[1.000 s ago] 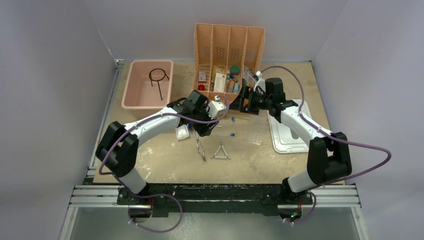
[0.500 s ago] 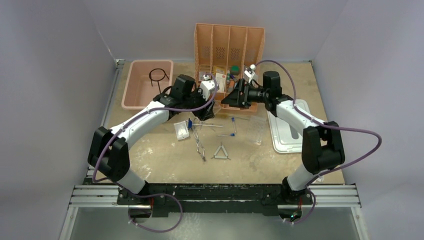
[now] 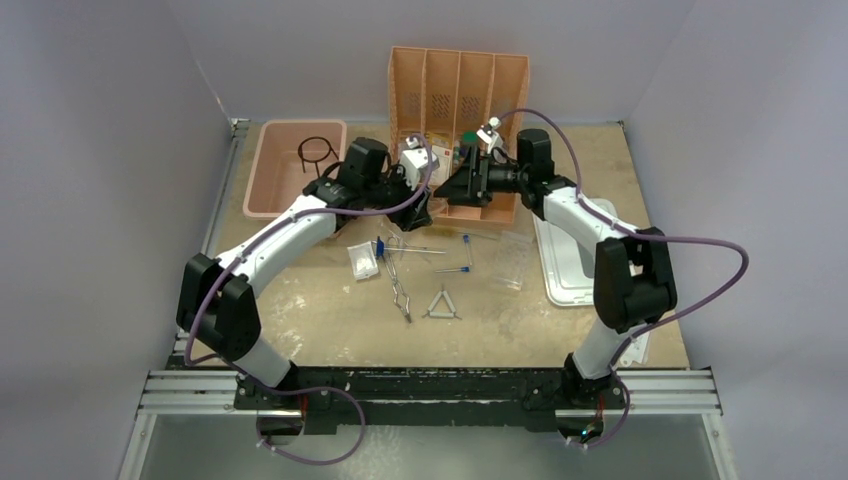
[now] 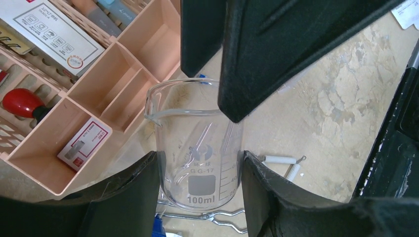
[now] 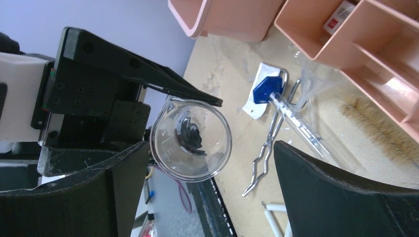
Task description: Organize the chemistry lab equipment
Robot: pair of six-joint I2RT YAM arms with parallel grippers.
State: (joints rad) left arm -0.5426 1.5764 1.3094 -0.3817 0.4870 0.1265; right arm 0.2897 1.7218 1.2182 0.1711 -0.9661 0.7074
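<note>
My left gripper (image 4: 200, 164) is shut on a clear 100 ml glass beaker (image 4: 197, 143) and holds it above the table in front of the orange organizer (image 3: 455, 95). In the top view, my left gripper (image 3: 420, 198) and right gripper (image 3: 450, 188) face each other closely. My right gripper (image 5: 210, 148) is open, and the beaker's mouth (image 5: 190, 140) lies between its fingers, close to one of them. Metal tongs (image 3: 400, 285), a white triangle (image 3: 442, 305), a clear packet (image 3: 364, 262), thin blue-capped tubes (image 3: 455, 268) and a clear tube rack (image 3: 505, 258) lie on the table.
A black wire ring tripod (image 3: 316, 155) lies in the pink bin (image 3: 270, 195) at the back left. The white lid (image 3: 570, 265) lies at the right. A bristle brush (image 5: 380, 131) lies by the organizer's front edge.
My left arm has lifted the beaker up and back toward the organizer. My right gripper has swung left to meet it, so the beaker's mouth now sits between its open fingers.
</note>
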